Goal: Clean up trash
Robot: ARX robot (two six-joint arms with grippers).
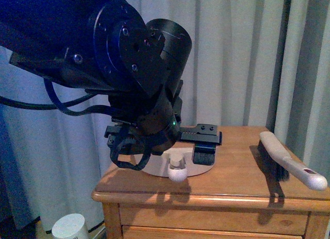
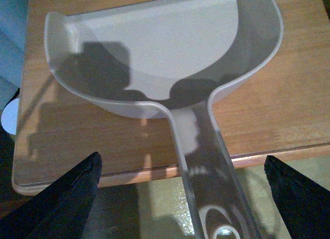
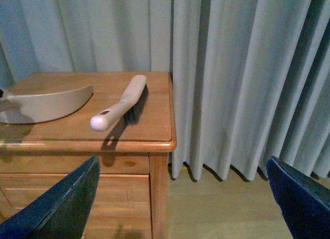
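The trash is out of view in every frame. A pale dustpan (image 1: 200, 170) (image 2: 154, 43) (image 3: 46, 105) lies on the wooden nightstand (image 1: 232, 183) (image 2: 294, 105) (image 3: 152, 129), its pan holding nothing and its handle (image 2: 206, 166) sticking out past the front edge. My left gripper (image 1: 165, 155) (image 2: 181, 161) is open and hovers over that handle, one dark finger on either side, not touching it. My right gripper (image 3: 183, 161) is open in the air off the nightstand's right side, above the floor, with nothing between its fingers.
A hand brush (image 1: 289, 159) (image 3: 121, 105) with dark bristles lies on the nightstand's right part. Grey curtains (image 3: 232, 68) hang behind and to the right. A white round container (image 1: 68, 227) stands on the floor at the lower left. Wooden floor (image 3: 216, 213) lies right of the nightstand.
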